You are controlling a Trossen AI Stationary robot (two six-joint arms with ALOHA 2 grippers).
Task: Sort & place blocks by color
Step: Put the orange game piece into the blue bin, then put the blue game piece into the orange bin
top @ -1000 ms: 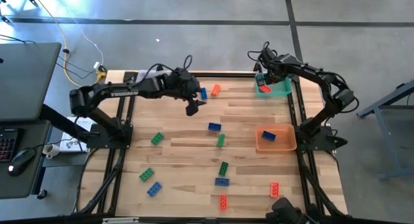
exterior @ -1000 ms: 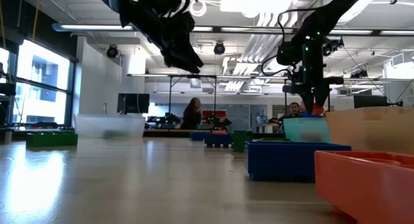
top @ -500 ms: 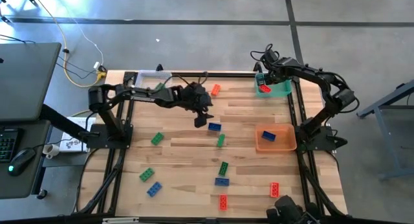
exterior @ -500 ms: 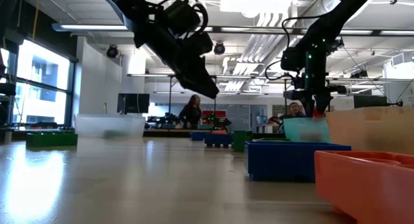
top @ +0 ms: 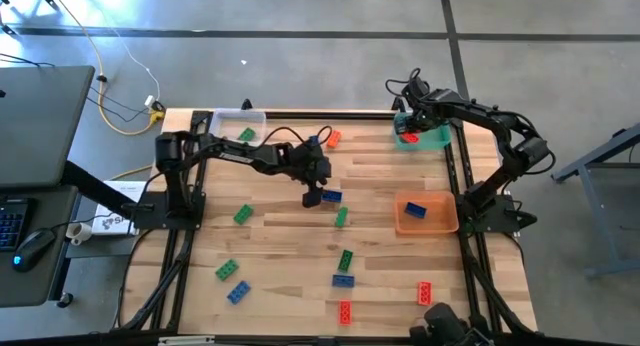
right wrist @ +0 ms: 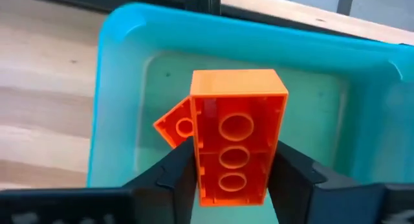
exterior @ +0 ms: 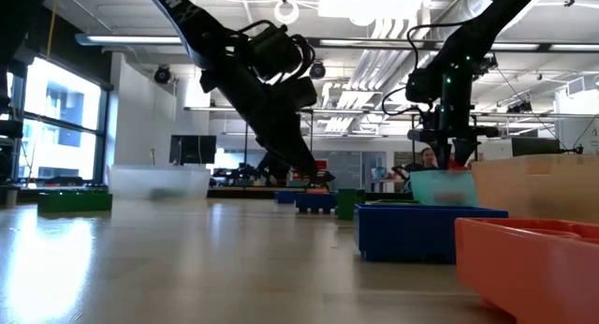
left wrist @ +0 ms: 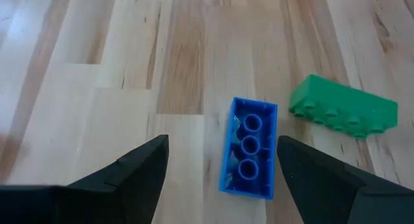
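A blue block lies studs-down on the wooden table, and my left gripper is open just above it, one finger on each side, touching nothing. A green block lies just beyond it. In the high view this gripper is near the table's middle, beside that blue block. At the far right my right gripper hangs over the teal tray, shut on a red block. Another red block lies on the tray's floor. My right gripper pinches the red block by its two long sides between its two fingers. The fingers point steeply down from above and lie across the block. The block hangs clear above the teal tray's floor, its hollow underside toward the wrist camera.
A clear tray with a green block stands at the far left. An orange tray at the right holds a blue block. Loose blocks lie about: red, green, green, blue, red.
My left gripper has come down and moved toward the table's near right, reaching out from the far left area to just above the blue block, its fingers staying open. My right gripper has kept its place over the teal tray.
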